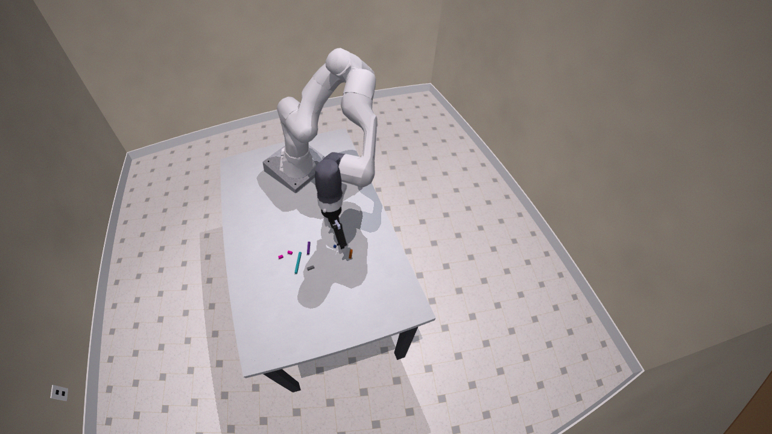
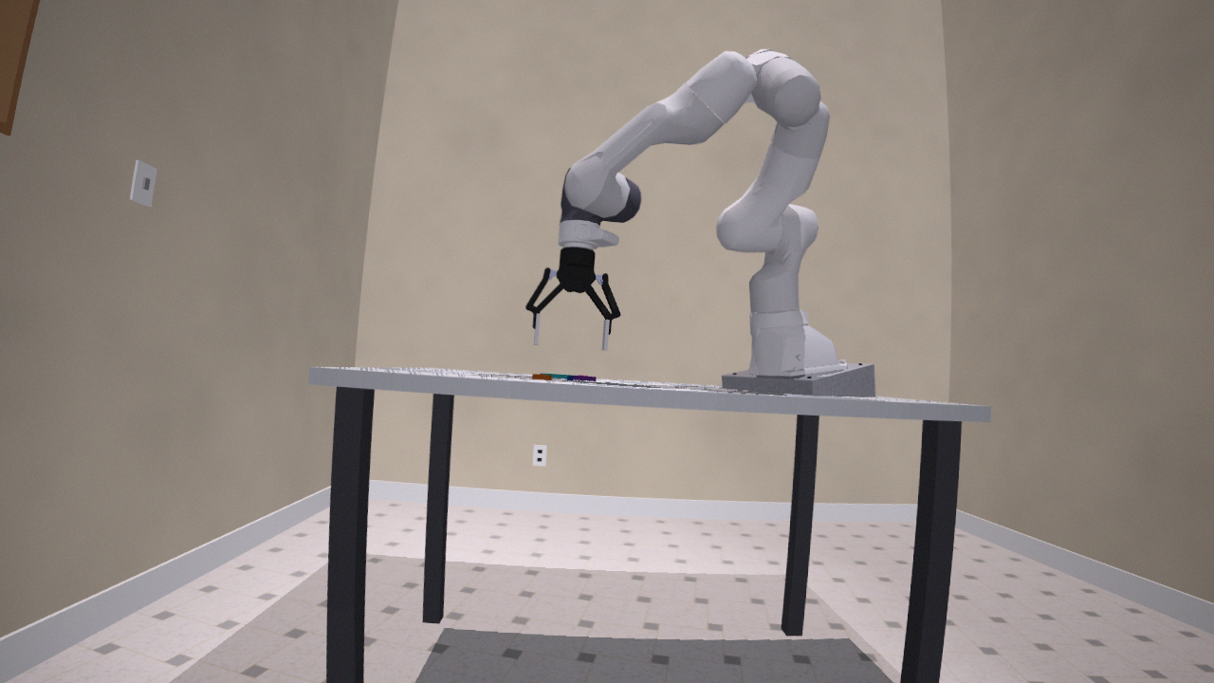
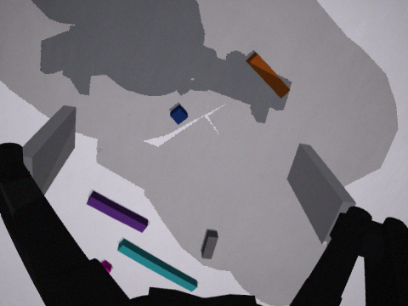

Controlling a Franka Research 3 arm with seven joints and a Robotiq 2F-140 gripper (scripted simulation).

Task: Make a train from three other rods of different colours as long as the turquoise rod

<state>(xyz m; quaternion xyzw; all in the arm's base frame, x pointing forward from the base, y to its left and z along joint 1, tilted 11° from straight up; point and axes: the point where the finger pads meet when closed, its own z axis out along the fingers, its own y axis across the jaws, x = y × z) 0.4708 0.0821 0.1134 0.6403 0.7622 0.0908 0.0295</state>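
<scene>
A white arm's hand [image 1: 344,248] [image 2: 570,346] [image 3: 188,144], fingers wide apart, hovers over rods on a pale surface [image 1: 324,329] [image 2: 662,398] [image 3: 127,170], tiled floor [image 1: 485,323] [image 2: 594,535] below, beige wall [image 1: 242,53] [image 2: 475,170] at 12 o'clock in the top view.

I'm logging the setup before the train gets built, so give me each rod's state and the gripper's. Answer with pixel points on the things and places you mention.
Gripper [image 1: 344,249] [image 2: 570,346] [image 3: 188,144]: open, above the table
Turquoise rod [image 1: 298,263] [image 3: 157,265]: flat, apart
Purple rod [image 1: 309,248] [image 3: 117,212]: flat, apart
Grey rod [image 1: 310,267] [image 3: 209,244]: flat, apart
Orange rod [image 1: 350,253] [image 3: 269,75]: flat, apart
Blue rod [image 1: 334,246] [image 3: 178,114]: on table, apart
Two magenta rods [image 1: 289,252]: flat, apart
</scene>
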